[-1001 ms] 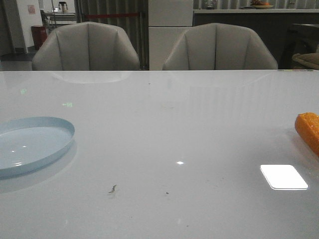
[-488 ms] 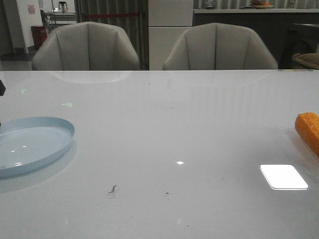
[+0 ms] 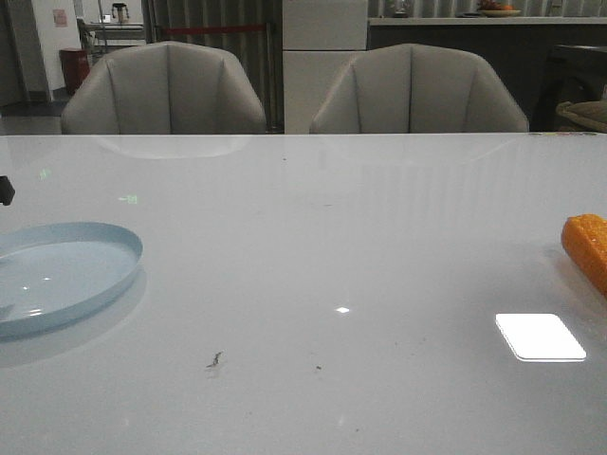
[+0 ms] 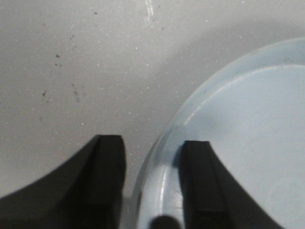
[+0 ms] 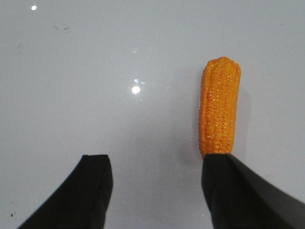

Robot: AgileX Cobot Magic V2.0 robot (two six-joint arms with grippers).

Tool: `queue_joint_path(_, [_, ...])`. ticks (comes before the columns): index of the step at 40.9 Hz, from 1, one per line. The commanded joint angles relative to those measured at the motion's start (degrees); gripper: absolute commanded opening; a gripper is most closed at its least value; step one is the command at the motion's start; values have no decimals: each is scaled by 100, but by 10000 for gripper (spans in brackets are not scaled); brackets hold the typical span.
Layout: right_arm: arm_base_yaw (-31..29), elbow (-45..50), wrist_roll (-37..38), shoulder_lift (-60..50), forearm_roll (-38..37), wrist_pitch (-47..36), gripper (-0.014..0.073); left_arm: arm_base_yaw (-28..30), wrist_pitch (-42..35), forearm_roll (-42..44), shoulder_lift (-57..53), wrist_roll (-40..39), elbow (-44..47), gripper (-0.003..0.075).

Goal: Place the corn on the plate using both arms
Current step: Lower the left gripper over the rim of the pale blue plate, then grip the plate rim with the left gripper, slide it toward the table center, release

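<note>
The pale blue plate [image 3: 59,275] lies on the white table at the left edge. In the left wrist view my left gripper [image 4: 153,152] is open and low over the plate [image 4: 248,129], one finger outside the rim and one inside it. Only a dark bit of that arm [image 3: 5,190] shows in the front view. The orange corn [image 3: 588,248] lies at the far right edge, cut off by the frame. My right gripper [image 5: 157,167] is open above the table, and the corn [image 5: 219,105] lies just beyond one finger [image 5: 233,191], its near end hidden behind it.
Two grey chairs [image 3: 166,90] stand behind the table's far edge. A bright rectangular light reflection [image 3: 539,336] sits on the tabletop near the corn. Small dark specks [image 3: 215,359] mark the middle front of the table.
A dark part of the left arm has come into the front view at the left edge above the plate and dropped slightly. Plate and corn have not moved.
</note>
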Motion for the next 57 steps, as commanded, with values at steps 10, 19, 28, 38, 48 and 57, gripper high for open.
queue_joint_path(10, [-2,-202,-6,-41,-2,-330,520,-3,227,-396,-222,-68,-304,94])
queue_joint_path(19, [-2,-202,-6,-41,-2,-281,520,-17,1098,-1131,-231,-57,-1251,94])
queue_joint_path(28, [-2,-202,-6,-41,3,-256,520,-446,1775,-1645,-231,-57,-2238,94])
queue_joint_path(38, [-2,-202,-6,-41,24,-207,520,-1222,1686,-2149,-219,-57,-2482,94])
queue_joint_path(48, [-2,-202,-6,-41,29,-131,520,-1916,1613,-2025,-63,-57,-2482,94])
queue_joint_path(57, [-2,-202,-6,-41,39,-131,520,-2318,1762,-1933,353,-57,-2482,94])
